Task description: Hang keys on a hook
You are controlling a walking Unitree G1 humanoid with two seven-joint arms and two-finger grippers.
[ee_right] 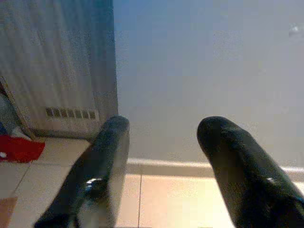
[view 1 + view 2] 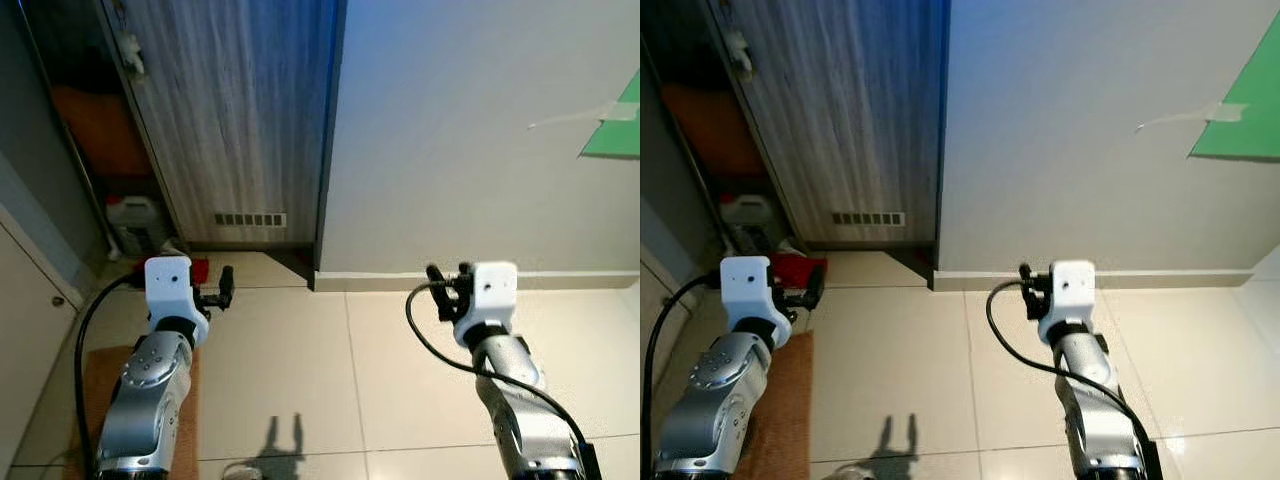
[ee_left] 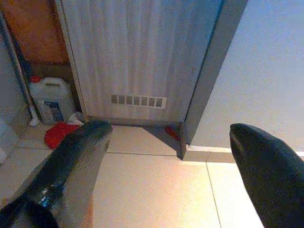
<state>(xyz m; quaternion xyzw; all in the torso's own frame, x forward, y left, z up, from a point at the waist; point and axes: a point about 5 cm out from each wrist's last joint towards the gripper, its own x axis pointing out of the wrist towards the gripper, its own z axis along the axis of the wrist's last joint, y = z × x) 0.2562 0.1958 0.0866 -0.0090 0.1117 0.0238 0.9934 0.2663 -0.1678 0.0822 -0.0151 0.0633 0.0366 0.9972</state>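
We could not find keys or a hook; nothing that could be either was discernible, so we judged the task not started, with finding the keys, taking them and hanging them all left to do. Our left gripper was held out high over the floor, fingers spread wide with nothing between them. Our right gripper was likewise raised ahead, fingers apart and holding nothing. The left pointed at the door and the right at the wall, well apart from them. Ahead on our left stood a grey wood-grain door with a vent near its bottom, a dark frame edge beside it. Left of the door, a white jug sat in a dim nook, something red on the floor near it, an orange shape above. A brown mat lay under our left arm. On the wall at upper right we saw a green sheet with a strip of tape. Our guess was that we had to look elsewhere for the keys first
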